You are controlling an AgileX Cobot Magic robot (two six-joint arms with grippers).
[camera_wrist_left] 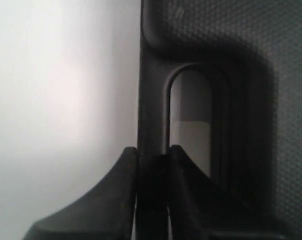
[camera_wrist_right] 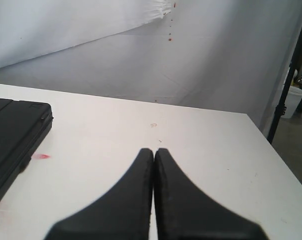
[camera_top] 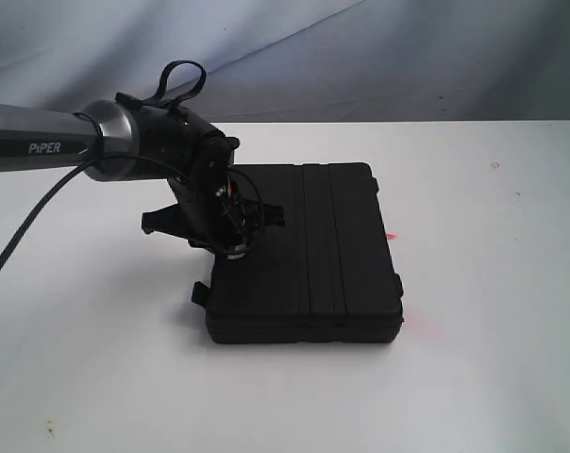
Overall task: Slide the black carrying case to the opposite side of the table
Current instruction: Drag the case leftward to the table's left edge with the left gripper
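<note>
A black hard-plastic carrying case (camera_top: 332, 255) with a pebbled skin and long grooves across its lid lies flat on the large white table (camera_top: 474, 377). It sits about midway between the table's left and right edges and somewhat nearer the edge by the grey cloth backdrop (camera_top: 408, 57) than the near edge, well clear of all of them. The left arm (camera_top: 40, 142), grey with a black wrist, comes in from the table's left side and points down at the case's left edge, where the moulded handle (camera_wrist_left: 151, 110) sits. The left gripper (camera_wrist_left: 152, 152) straddles that handle: one black finger (camera_wrist_left: 123, 190) is on the outer side toward the bare table, and the other is inside the handle's oval opening. Both press against the bar, so the hand is clamped on it. The right gripper (camera_wrist_right: 153, 152) hangs over bare table near its right edge, with its two black fingers pressed together and nothing between them. It is apart from the case, one corner of which shows in the right wrist view. A small red spot of light (camera_wrist_right: 41, 156) lies on the table just beside that corner.
</note>
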